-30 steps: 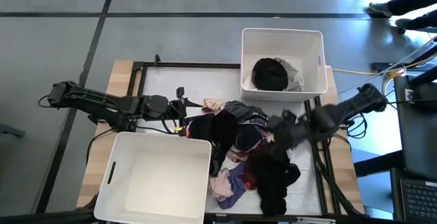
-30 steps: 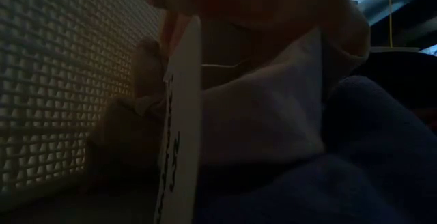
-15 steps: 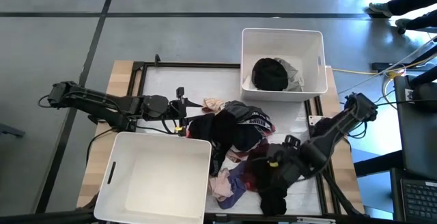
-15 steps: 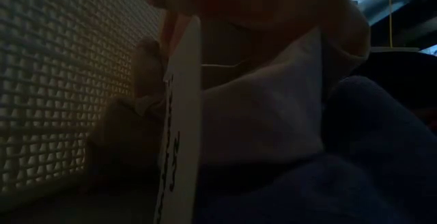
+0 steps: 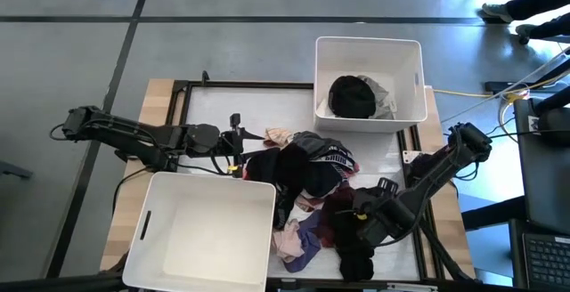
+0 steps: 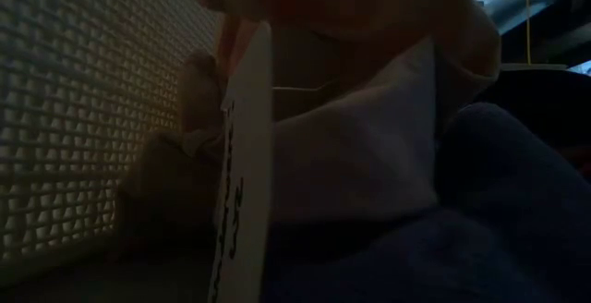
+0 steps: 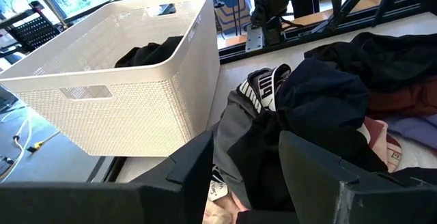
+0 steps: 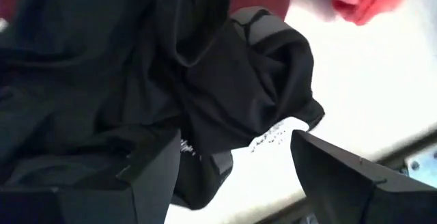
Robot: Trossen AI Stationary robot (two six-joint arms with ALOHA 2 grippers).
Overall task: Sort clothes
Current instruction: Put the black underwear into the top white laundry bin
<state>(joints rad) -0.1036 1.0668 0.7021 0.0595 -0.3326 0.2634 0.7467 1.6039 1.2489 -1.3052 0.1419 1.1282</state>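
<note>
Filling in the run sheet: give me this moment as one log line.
task: sort clothes | right gripper: open, over black garment in pile | left gripper: open, waiting at pile edge | far bin: holds dark clothes

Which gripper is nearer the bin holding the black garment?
Left. The left gripper waits beside the pile, nearer the bin; the right gripper hovers open over black clothes, farther off.

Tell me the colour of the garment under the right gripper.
Black; the garment shows best in the right wrist view, below the open right gripper.
</note>
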